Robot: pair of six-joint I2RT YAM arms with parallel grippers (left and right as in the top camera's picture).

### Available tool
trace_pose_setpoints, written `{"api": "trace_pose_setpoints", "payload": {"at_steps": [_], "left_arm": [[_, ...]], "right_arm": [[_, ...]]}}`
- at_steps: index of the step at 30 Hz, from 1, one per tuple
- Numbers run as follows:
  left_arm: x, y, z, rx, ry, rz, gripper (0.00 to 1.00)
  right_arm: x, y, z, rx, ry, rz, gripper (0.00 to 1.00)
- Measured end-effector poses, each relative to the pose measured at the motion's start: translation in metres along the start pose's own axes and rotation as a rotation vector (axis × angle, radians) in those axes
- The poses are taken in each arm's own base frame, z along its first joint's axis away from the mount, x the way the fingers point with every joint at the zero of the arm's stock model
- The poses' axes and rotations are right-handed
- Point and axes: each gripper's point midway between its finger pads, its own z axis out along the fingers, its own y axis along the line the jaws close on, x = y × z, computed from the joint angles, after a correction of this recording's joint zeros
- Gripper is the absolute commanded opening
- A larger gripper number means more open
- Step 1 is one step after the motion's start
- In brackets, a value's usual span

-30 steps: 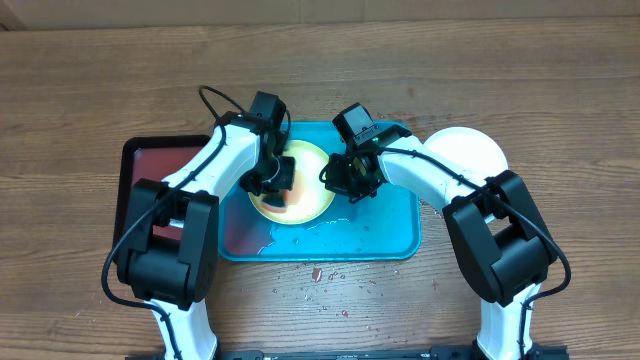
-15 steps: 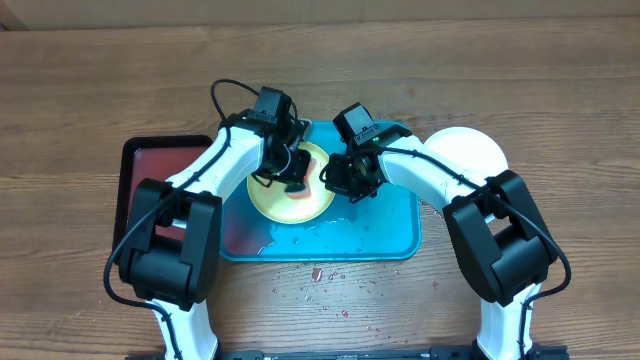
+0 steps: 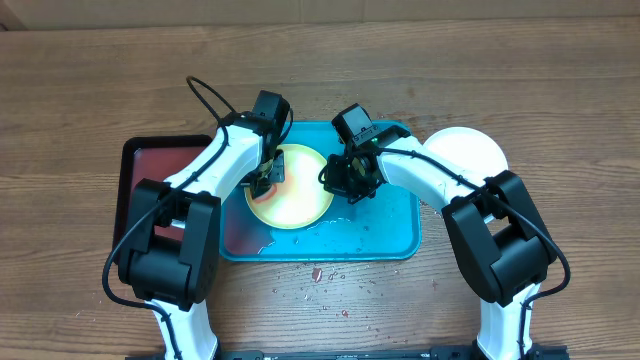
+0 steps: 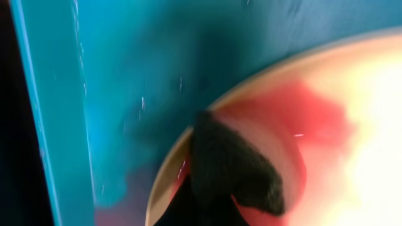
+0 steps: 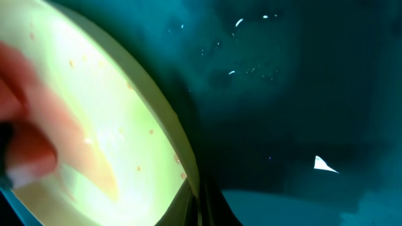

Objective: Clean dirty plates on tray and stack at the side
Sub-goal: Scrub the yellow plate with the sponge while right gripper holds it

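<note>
Cream-yellow plate (image 3: 298, 200), red-smeared, in turquoise tray (image 3: 385, 232)

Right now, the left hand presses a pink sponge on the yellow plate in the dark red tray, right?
No. The overhead view shows the yellow plate in the turquoise tray, beside the dark red tray. The left hand does press the pink sponge on it.

The table (image 3: 500, 80) is matt, grained wood. The tray (image 3: 395, 235) is glossy plastic with a wet sheen. The plate (image 3: 300, 205) is smooth plastic. The dark pad (image 4: 232, 166) looks rough and fibrous.
</note>
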Motion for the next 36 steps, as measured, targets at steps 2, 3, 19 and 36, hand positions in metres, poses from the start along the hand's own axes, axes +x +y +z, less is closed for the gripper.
{"api": "trace_pose_setpoints", "payload": {"at_steps": [2, 3, 19, 36], "left_arm": [[0.014, -0.003, -0.001, 0.030, 0.063, 0.048, 0.04], [0.019, -0.006, -0.001, 0.051, 0.085, 0.067, 0.04], [0.003, -0.087, -0.022, 0.529, -0.034, 0.384, 0.06], [0.017, 0.004, -0.001, -0.025, 0.067, -0.046, 0.04]], "right_arm": [[0.001, -0.001, 0.000, 0.003, 0.005, -0.002, 0.04], [0.002, -0.001, 0.000, 0.004, 0.006, -0.003, 0.04], [0.002, -0.001, 0.000, 0.003, 0.011, 0.004, 0.04], [0.005, 0.002, 0.002, -0.006, 0.020, -0.004, 0.04]]}}
